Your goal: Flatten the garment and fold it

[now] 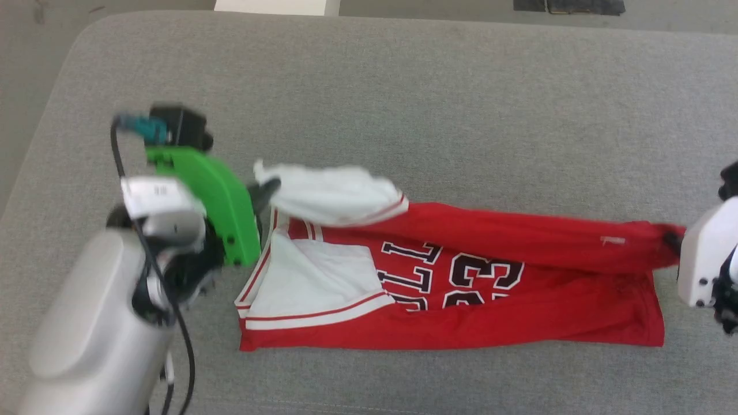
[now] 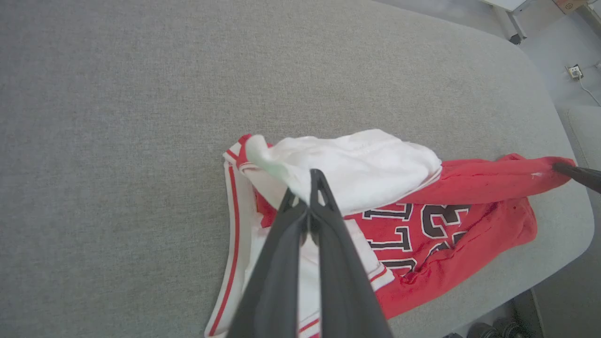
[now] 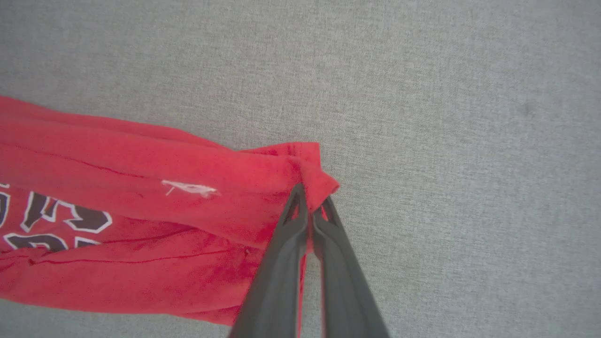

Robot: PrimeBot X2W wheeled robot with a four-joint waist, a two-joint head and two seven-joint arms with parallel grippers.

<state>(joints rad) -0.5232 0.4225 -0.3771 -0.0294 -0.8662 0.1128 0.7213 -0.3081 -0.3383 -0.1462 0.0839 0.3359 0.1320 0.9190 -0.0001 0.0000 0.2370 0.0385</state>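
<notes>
Red Bulls jersey (image 1: 461, 300) lies part-folded mid-frame on grey cushion (image 1: 403, 86), bare cushion wide above. Left gripper (image 1: 266, 190) pinches white sleeve (image 1: 334, 193) edge centre-left; right gripper (image 1: 671, 239) pinches red hem corner (image 3: 319, 178) at right edge.

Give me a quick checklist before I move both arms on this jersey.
1. Left pincer shut on the white sleeve: ok.
2. Right pincer shut on the red hem corner: ok.
3. Is the garment flat: not ok. Its far edge drapes over the print and the sleeve is bunched.
4. Room on the gray cushion beyond the garment: ok.
5. One layer or two pinched in each grip: cannot tell.
</notes>
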